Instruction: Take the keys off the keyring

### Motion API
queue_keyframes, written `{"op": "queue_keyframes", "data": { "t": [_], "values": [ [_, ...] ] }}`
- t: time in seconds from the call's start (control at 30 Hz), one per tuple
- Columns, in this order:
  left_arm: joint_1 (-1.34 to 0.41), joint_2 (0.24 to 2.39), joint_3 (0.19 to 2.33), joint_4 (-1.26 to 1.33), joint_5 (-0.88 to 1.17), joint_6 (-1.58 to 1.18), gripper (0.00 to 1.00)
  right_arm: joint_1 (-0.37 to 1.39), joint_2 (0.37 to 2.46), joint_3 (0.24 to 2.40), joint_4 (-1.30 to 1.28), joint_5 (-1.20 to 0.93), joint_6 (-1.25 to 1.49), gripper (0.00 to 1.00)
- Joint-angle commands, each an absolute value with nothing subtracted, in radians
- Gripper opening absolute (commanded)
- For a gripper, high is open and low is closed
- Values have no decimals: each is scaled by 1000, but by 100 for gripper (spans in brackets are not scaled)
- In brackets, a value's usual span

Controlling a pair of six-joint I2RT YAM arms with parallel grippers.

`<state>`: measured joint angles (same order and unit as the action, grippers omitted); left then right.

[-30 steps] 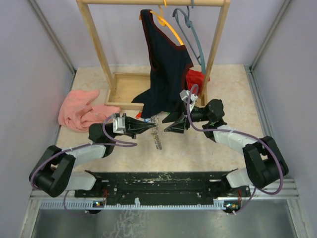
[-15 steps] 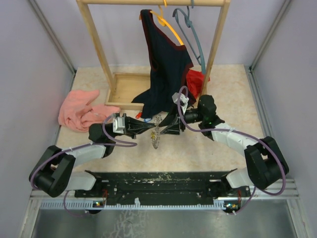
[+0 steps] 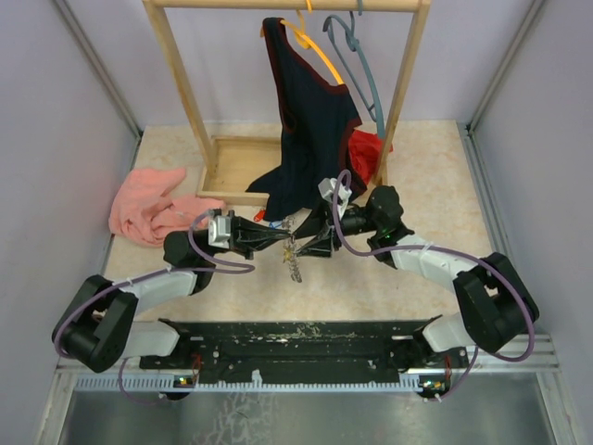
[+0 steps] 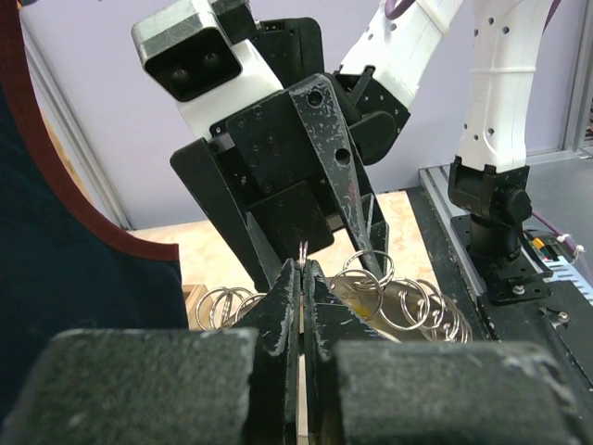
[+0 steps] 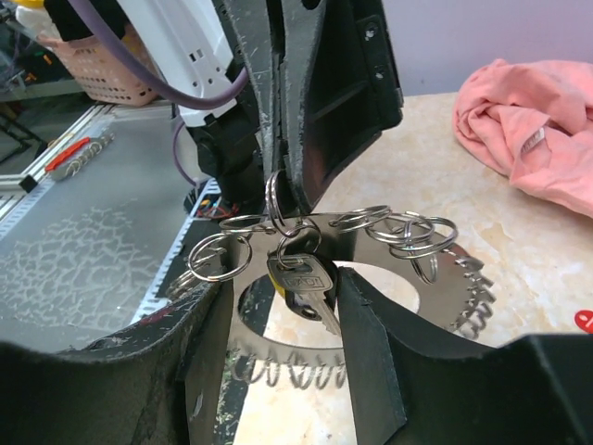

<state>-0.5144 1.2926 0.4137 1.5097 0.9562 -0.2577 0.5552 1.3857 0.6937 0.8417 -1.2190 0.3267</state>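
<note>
centre, above tabletop [image 3: 352, 292]: left gripper [image 3: 283, 240], clamped on split ring [image 5: 271, 204], nose to nose with right gripper [image 3: 304, 242]; keyring [image 3: 294, 261] dangling between; no passage there.
behind: dark garment [image 3: 310, 120] hung low from wooden rack [image 3: 181, 83], hem just behind both grippers; rack base tray [image 3: 232, 162] and red cloth [image 3: 368, 146] beyond.
far left: pink cloth [image 3: 148, 206] heaped on tabletop.
open lanes: bare tabletop on near side, below keyring; bare strip right of right arm, toward wall.
between right gripper's spread fingers [image 5: 371, 371]: keyring, key [image 5: 301, 276]; crowded.
</note>
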Motion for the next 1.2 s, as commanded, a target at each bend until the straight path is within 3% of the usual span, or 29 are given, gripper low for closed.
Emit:
{"op": "queue_keyframes", "data": {
  "t": [0.0,0.27,0.7,0.83,1.17],
  "values": [
    [-514,1256,451,1789,951,-286,0,582,1392,692,933,-1213,330,48],
    [-514,1258,463,1789,954,-297,0,584,1393,681,1021,-1216,387,41],
    [-512,1256,471,1789,935,-286,0,584,1385,685,1033,-1221,407,10],
    [-512,1255,475,1790,936,-293,0,584,1385,690,1020,-1222,411,9],
    [-513,1260,480,1789,929,-295,0,584,1394,689,1097,-1216,519,22]
  ]
}}
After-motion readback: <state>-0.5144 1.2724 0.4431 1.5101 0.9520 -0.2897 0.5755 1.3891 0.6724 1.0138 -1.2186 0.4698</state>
